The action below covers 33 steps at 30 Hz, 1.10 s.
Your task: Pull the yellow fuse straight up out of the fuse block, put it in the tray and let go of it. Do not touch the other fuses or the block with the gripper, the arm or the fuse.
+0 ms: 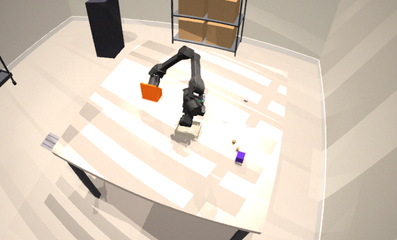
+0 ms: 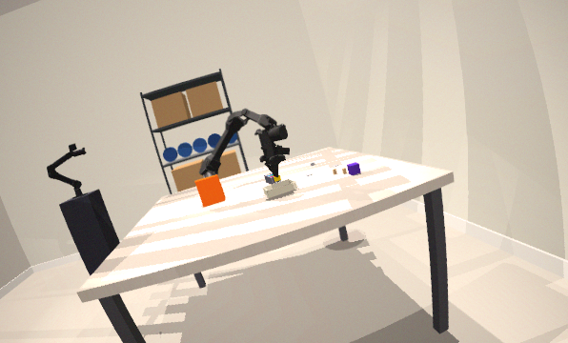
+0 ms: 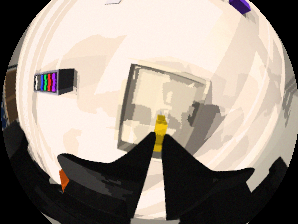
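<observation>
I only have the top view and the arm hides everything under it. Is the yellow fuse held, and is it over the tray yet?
Observer: Yes, the wrist view shows the yellow fuse clamped in the pincer.
Operator: Over the tray?
Observer: The fuse hangs over the tray, near its closer wall.
Operator: Where's the fuse block?
Observer: The fuse block stands apart, to the left of the tray in the wrist view.
</observation>
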Available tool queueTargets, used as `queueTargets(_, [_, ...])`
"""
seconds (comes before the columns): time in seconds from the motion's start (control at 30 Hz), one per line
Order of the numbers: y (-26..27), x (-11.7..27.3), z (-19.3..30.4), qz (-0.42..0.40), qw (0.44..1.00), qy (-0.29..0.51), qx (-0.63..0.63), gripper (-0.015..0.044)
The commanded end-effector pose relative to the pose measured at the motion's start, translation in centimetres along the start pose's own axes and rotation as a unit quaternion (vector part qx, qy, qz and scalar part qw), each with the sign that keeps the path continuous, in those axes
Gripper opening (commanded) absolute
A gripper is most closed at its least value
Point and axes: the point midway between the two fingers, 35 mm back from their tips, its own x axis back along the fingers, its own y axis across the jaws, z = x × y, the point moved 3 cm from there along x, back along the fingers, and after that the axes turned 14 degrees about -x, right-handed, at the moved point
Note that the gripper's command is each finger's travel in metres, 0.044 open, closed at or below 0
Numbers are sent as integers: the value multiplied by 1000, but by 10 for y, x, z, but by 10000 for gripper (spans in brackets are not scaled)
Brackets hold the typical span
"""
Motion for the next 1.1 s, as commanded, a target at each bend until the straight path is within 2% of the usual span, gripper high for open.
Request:
queueTargets(0.0, [0, -10, 1, -4, 1000, 2, -3, 0])
queueTargets(0.2, [0, -11, 1, -4, 1000, 2, -3, 0])
queueTargets(0.63, [0, -5, 1, -1, 1000, 2, 0, 330])
queueTargets(0.77, [0, 29, 1, -3, 1000, 2, -3, 330])
queueTargets(1.07, [0, 29, 1, -3, 1000, 2, -3, 330])
